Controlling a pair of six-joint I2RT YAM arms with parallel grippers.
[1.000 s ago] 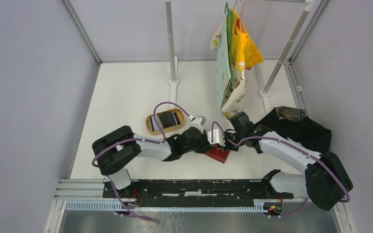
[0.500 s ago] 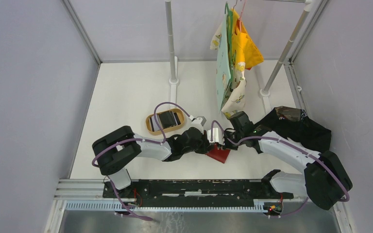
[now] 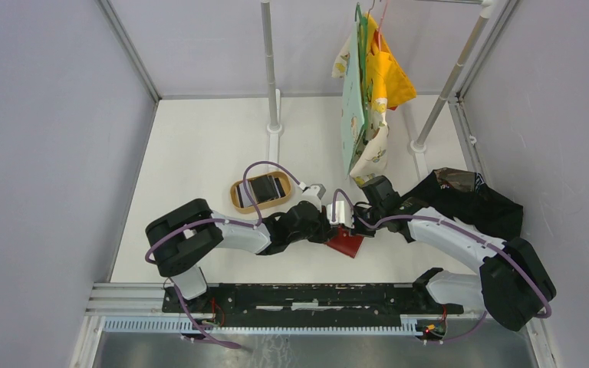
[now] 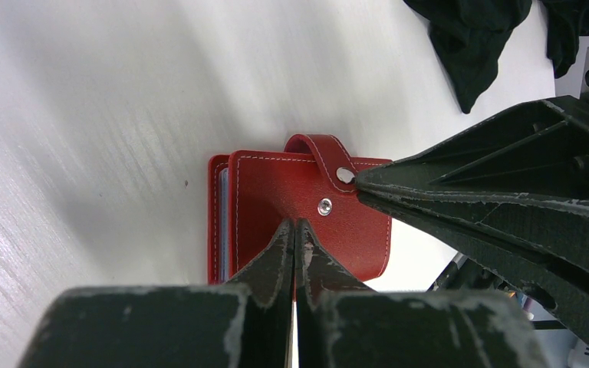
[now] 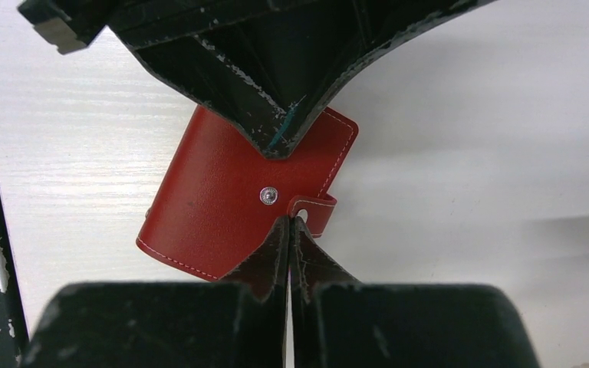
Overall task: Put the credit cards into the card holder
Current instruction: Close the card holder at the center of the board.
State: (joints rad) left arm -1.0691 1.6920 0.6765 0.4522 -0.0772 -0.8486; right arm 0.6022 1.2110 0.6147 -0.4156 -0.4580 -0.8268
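lying folded: red card holder (image 4: 268, 195), unsnapped

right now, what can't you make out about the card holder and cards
Top view: the card holder is mostly under the left gripper and right gripper; only a red corner shows.
Wrist views: its closed cover hides whether the sleeves inside hold cards.
Right wrist view: whether the right gripper pinches the snap tab or only touches it.
Top view: cards in the tan tray are too small to count.

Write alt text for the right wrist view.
Closed red card holder on a white table, snap tab unfastened. The right gripper, fingers shut, touches the tab from below; the left gripper, also shut, meets the holder from above.
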